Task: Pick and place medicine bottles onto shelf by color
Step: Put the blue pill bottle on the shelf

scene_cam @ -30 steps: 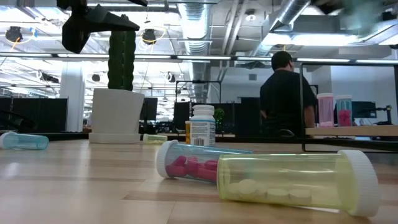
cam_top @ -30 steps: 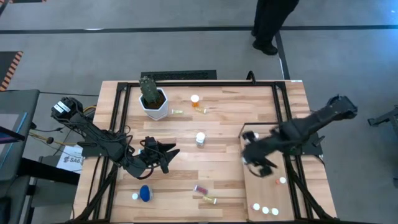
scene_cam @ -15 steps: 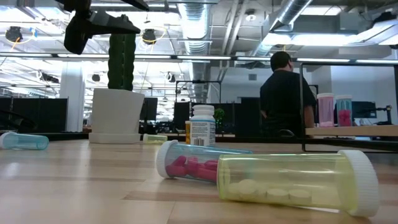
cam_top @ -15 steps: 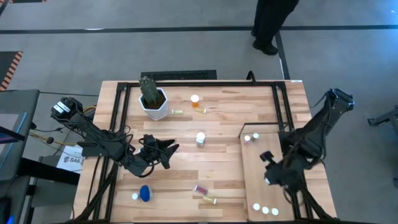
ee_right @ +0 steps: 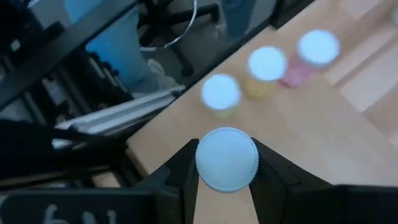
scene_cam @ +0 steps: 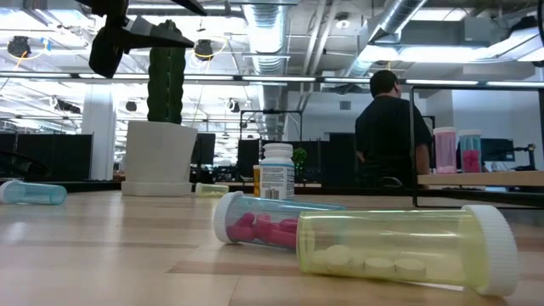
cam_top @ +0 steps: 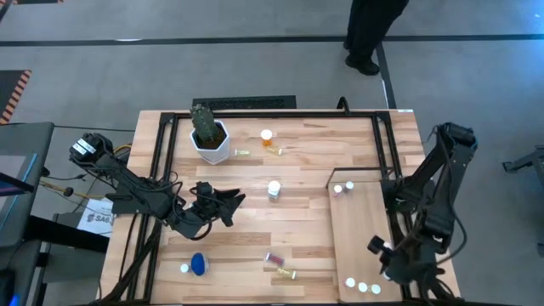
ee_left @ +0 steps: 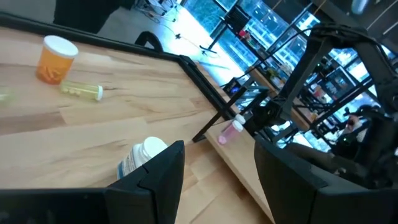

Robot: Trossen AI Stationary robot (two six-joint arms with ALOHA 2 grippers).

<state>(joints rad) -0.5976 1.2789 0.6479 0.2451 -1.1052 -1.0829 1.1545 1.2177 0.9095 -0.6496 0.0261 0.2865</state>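
My right gripper point(cam_top: 384, 252) is over the near part of the pale plywood shelf point(cam_top: 357, 225), shut on a white-capped bottle point(ee_right: 226, 159). Three capped bottles point(cam_top: 363, 287) stand in a row at the shelf's near end, also in the right wrist view point(ee_right: 267, 63). Two more point(cam_top: 342, 187) stand at its far end. My left gripper point(cam_top: 235, 204) is open above the table, left of an upright white bottle point(cam_top: 274, 189). An orange bottle point(cam_top: 267, 137), a blue one point(cam_top: 198, 264), a pink one point(scene_cam: 263, 225) and a yellow-green one point(scene_cam: 408, 248) are on the tabletop, the last two on their sides. My right gripper pinches the bottle's round white cap by its rim point(ee_right: 200, 163) between its two fingers. The fingers come from above, pointing down. The bottle is upright and its body is hidden under the cap. I cannot tell whether it stands on the shelf.
A white pot with a cactus point(cam_top: 209, 136) stands at the table's far left. A dark frame point(cam_top: 387, 153) runs beside the shelf. A small vial point(cam_top: 241, 152) lies near the pot. A person point(scene_cam: 387, 127) stands beyond the far edge.
My right gripper has swung from the shelf's far end toward the table's near edge, along the shelf. The two bottles at the shelf's far end, covered by the arm before, now show. My left gripper has stayed nearly still.
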